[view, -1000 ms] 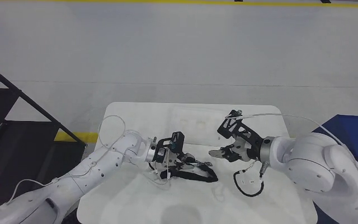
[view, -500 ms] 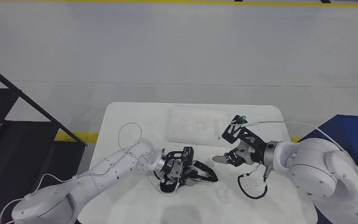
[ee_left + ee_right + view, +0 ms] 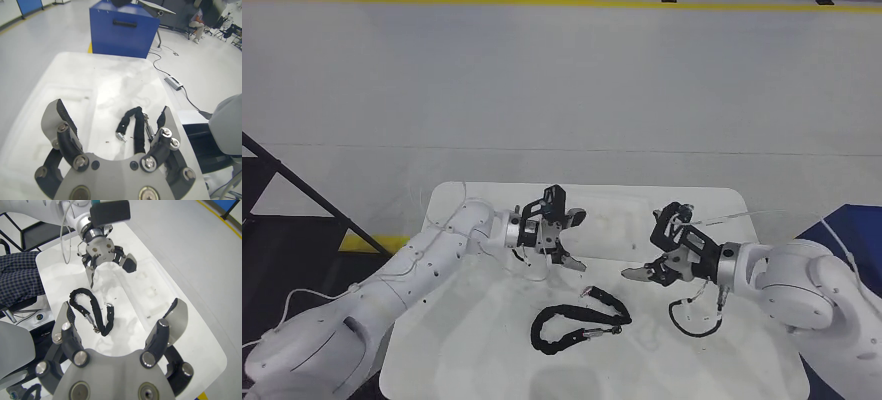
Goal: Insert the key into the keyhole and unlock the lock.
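We can read no text, number or sign in this scene. A small pale tag (image 3: pixel 122 125) sits on the black sleeve of the chain lock (image 3: pixel 138 132), which lies toward 6 o'clock on the white table (image 3: pixel 642 372), but its print is too small for us to make out.

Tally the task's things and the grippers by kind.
Chain lock: 1
Key, at the lock's metal cylinder: 1
Gripper: 2 (left gripper, right gripper, both open)
Total: 4
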